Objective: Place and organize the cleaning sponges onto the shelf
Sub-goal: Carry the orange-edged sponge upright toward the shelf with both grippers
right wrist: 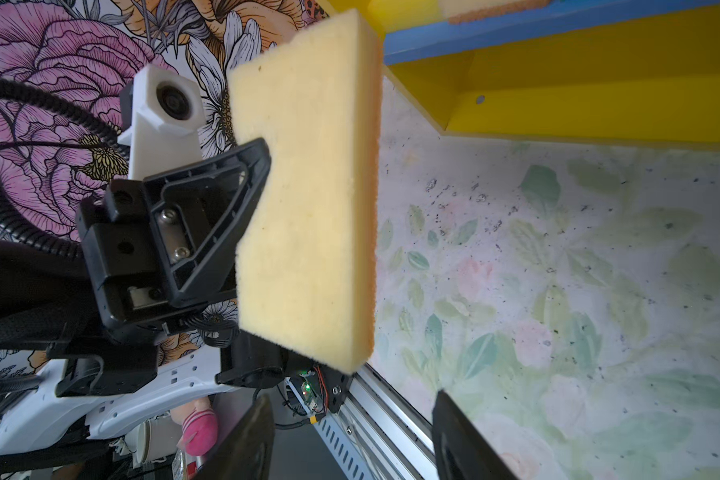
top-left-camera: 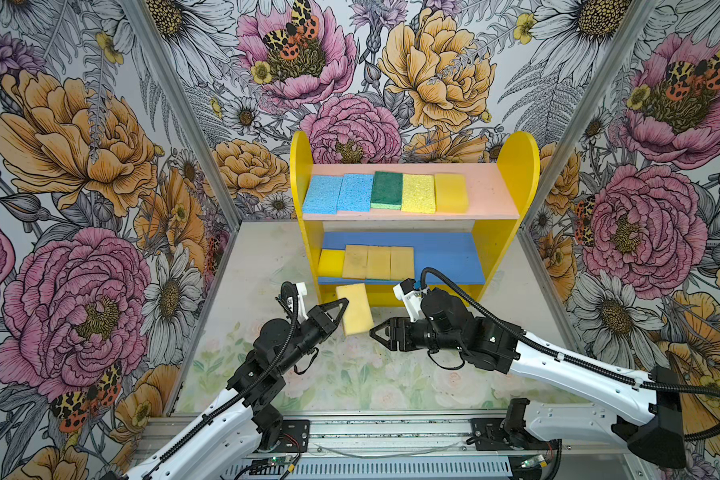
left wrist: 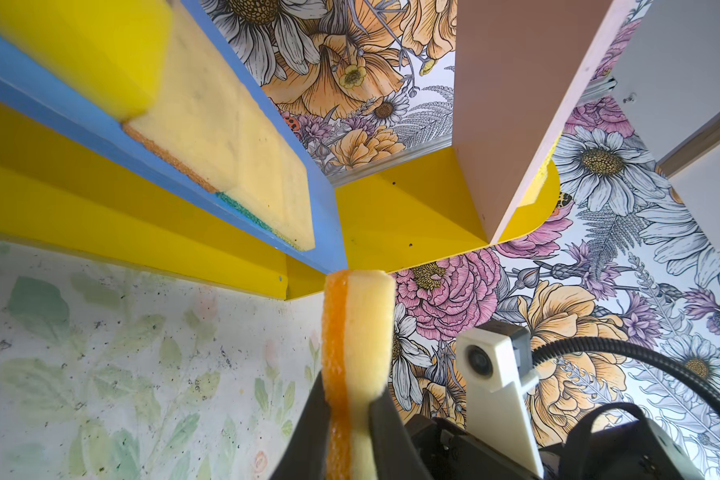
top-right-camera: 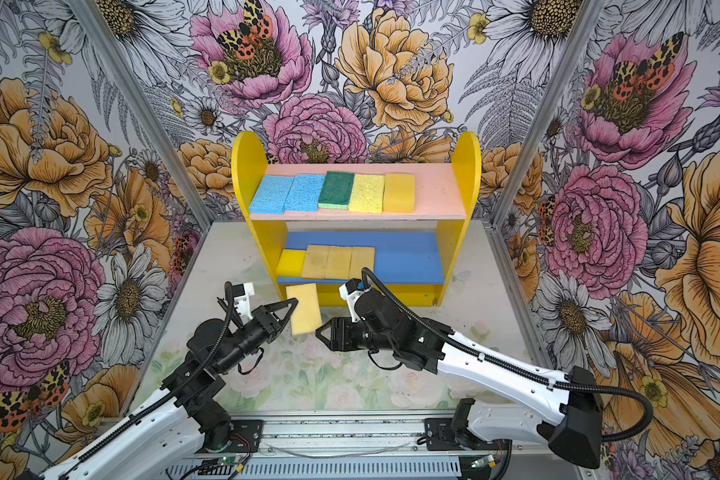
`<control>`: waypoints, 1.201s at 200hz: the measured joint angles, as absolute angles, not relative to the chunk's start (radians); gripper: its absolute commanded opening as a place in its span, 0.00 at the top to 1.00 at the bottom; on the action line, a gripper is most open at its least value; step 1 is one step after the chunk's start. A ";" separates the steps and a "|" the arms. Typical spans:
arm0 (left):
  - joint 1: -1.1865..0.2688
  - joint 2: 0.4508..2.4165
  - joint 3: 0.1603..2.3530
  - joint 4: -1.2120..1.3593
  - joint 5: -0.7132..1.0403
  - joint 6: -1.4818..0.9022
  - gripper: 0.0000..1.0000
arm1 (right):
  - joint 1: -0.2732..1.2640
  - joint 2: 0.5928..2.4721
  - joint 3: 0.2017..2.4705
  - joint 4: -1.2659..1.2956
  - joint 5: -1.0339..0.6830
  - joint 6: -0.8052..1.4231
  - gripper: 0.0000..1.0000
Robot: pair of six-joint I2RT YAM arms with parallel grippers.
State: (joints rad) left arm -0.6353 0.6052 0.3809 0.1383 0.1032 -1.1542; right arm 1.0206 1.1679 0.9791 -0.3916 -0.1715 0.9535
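The left gripper (top-left-camera: 344,304) pinches a rectangular tan foam sponge (top-left-camera: 355,309), orange-backed, just near of the wooden shelf (top-left-camera: 512,174). The right gripper (top-left-camera: 373,332) gapes empty to its right. Faded floral table (top-left-camera: 350,374), floral walls (top-left-camera: 80,166).

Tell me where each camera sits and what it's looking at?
Top views: high in front, looking down at the shelf; left arm and right arm show.
Left wrist: on the left arm, looking along the left pincer and its sponge to the shelf.
Right wrist: on the right arm, facing that sponge and the left pincer; the open right pincer shows.
Shared: both wrist views see the sponge and the shelf.
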 measured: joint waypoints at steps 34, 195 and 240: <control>-0.640 0.605 0.381 0.149 0.104 -1.154 0.83 | 1.021 1.201 0.979 -0.355 -0.171 0.949 0.45; -0.644 0.601 0.364 0.175 0.111 -1.158 0.83 | 1.019 1.230 1.002 -0.286 -0.162 0.961 0.59; -0.644 0.601 0.364 0.177 0.111 -1.158 0.83 | 1.019 1.246 1.002 -0.276 -0.162 0.965 0.59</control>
State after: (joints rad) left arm -0.6441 0.6006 0.3645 0.1768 0.1112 -1.1576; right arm 1.0191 1.2457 1.0016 -0.2756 -0.1619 0.9653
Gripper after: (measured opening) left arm 0.173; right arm 0.408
